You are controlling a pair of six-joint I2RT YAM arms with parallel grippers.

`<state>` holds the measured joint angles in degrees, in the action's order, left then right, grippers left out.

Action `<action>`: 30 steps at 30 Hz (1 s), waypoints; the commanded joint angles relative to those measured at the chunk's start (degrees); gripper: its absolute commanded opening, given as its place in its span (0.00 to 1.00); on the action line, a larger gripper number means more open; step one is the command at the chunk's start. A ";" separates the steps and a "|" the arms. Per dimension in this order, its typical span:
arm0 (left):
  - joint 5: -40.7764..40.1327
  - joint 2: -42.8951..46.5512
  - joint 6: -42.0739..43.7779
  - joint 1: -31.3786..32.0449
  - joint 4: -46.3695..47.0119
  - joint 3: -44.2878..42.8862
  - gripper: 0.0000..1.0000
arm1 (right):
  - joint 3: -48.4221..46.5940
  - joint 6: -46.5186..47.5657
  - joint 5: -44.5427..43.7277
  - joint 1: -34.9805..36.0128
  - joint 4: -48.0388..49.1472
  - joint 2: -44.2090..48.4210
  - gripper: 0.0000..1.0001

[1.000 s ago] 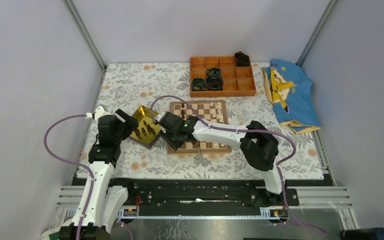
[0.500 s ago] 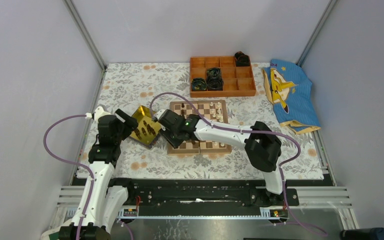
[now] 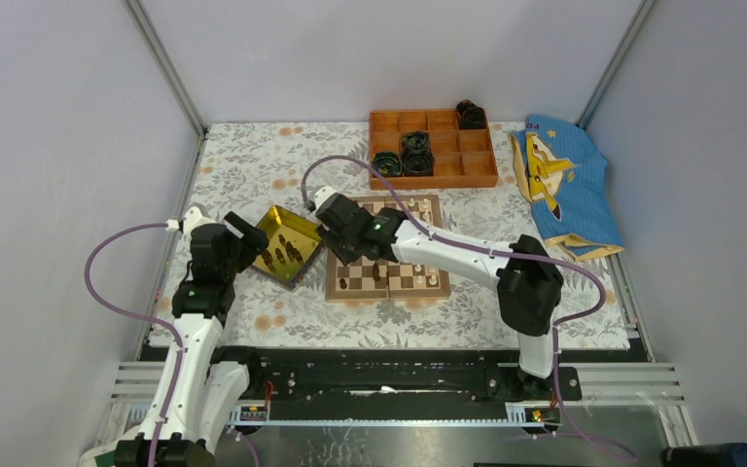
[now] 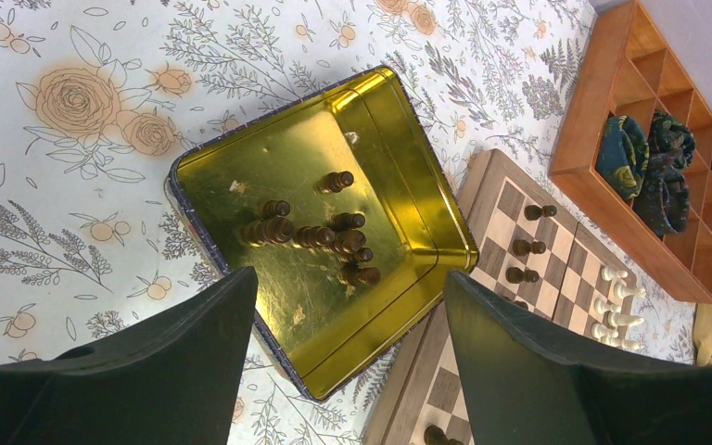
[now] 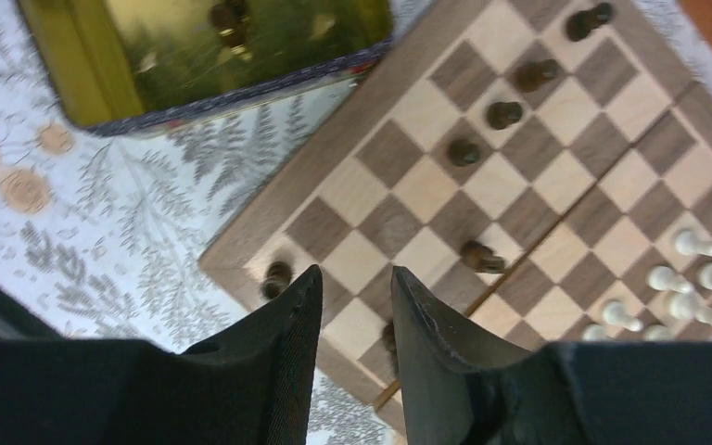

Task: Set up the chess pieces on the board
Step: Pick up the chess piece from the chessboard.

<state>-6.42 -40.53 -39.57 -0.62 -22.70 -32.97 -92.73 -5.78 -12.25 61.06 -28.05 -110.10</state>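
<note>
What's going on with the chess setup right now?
The right gripper hangs over the edge of the board beside the gold tray, jaws slightly parted and empty. The left gripper hovers over the tray, jaws wide open, above the dark pieces in it. More dark ones are on the board's tray side. The pale pieces are grouped on the opposite side.

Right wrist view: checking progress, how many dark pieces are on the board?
7 dark pieces: four in a diagonal row upper right, one beside the board seam, one near its corner, one partly behind the right finger; fingers may hide more.
</note>
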 commanded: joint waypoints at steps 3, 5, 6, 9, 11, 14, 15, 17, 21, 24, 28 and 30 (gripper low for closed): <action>0.13 0.19 -0.33 0.40 2.16 0.74 0.82 | 1.71 0.30 -4.60 -5.42 1.80 4.45 0.41; 0.30 0.06 -0.33 0.36 2.27 0.73 0.82 | 2.37 0.12 -4.61 -6.72 2.03 4.34 0.42; 0.33 0.02 -0.33 0.38 2.25 0.72 0.82 | 2.52 0.02 -4.44 -7.64 1.99 4.19 0.42; 0.43 -0.07 -0.41 0.43 2.30 0.76 0.82 | 3.05 -0.23 -3.66 -8.92 2.15 3.48 0.43; 0.44 -0.07 -0.42 0.38 2.39 0.80 0.82 | 3.51 -0.36 -3.33 -9.40 2.31 3.03 0.43; 0.52 -0.16 -0.42 0.36 2.42 0.81 0.82 | 4.00 -0.61 -2.57 -9.87 2.55 2.37 0.43; 0.53 -0.23 -0.42 0.38 2.42 0.81 0.82 | 4.04 -0.63 -2.35 -10.02 2.56 2.14 0.43; 0.60 -0.32 -0.42 0.39 2.48 0.80 0.82 | 4.20 -0.76 -1.98 -10.32 2.53 1.70 0.43; 0.64 -0.17 -0.42 0.38 2.39 0.80 0.82 | 4.52 -0.98 -1.00 -10.82 2.72 0.98 0.44; 0.61 -0.16 -0.42 0.36 2.41 0.81 0.82 | 4.81 -1.14 -0.55 -10.95 2.80 0.51 0.44; 0.72 -0.18 -0.51 0.38 2.40 0.80 0.82 | 5.42 -1.42 0.27 -11.44 3.19 -0.06 0.44; 0.70 -0.25 -0.51 0.40 2.48 0.80 0.82 | 5.69 -1.50 0.78 -11.62 3.50 -0.44 0.44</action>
<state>-6.37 -40.93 -39.57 -0.62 -22.70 -32.97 -87.66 -6.44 -13.21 50.17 -26.20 -109.43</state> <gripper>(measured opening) 0.813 0.438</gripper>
